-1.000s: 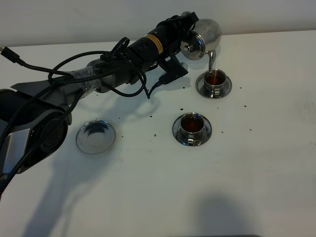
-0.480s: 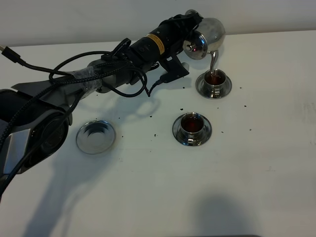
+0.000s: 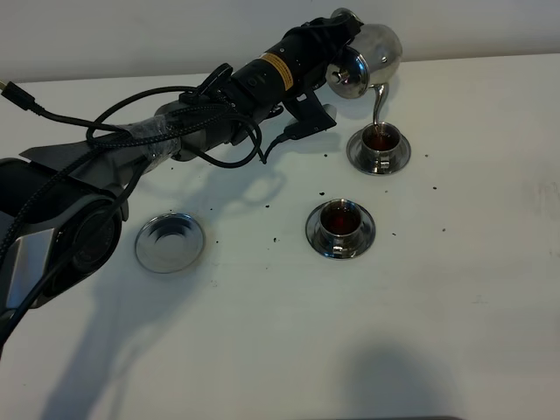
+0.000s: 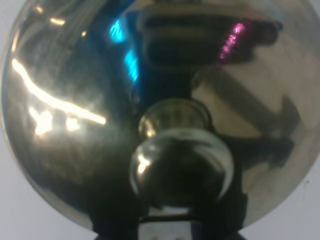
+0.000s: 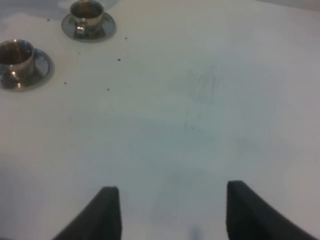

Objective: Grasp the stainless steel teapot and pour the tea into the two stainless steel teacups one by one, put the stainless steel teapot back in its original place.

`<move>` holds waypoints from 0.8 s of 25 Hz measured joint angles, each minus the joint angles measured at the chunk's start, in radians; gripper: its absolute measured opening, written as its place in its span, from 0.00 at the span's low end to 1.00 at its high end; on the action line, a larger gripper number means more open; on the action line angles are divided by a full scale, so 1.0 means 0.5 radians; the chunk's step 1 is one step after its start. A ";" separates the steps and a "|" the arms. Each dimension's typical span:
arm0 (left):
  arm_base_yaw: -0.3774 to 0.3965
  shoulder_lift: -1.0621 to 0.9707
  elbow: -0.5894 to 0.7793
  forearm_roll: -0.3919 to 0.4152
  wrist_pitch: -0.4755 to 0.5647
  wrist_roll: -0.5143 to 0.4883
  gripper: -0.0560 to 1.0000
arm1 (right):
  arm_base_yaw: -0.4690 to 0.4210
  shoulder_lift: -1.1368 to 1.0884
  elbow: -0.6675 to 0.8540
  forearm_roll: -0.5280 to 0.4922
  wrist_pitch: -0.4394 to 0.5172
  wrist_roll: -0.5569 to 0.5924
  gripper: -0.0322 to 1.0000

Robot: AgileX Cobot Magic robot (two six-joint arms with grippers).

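Observation:
My left gripper (image 3: 337, 35) is shut on the stainless steel teapot (image 3: 369, 57) and holds it tilted above the far teacup (image 3: 379, 140), spout down, with a thin stream of tea falling into the cup. The teapot's domed lid and knob (image 4: 181, 167) fill the left wrist view. The near teacup (image 3: 340, 220) stands on its saucer and holds dark tea. The empty round saucer (image 3: 170, 242) of the teapot lies at the left. My right gripper (image 5: 170, 212) is open over bare table; both teacups show far off in its view (image 5: 87, 12), (image 5: 17, 57).
Small dark tea specks are scattered on the white table (image 3: 455, 289) around the cups. The left arm and its black cables (image 3: 131, 131) stretch across the back left of the table. The table's back edge lies just behind the teapot.
The teapot has risen a little and shifted slightly right and back over the far teacup, still tilted and pouring. The right arm has not moved.

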 joint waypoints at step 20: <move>0.000 0.000 0.000 0.007 0.189 -0.176 0.27 | 0.000 0.000 0.000 0.000 0.000 0.000 0.47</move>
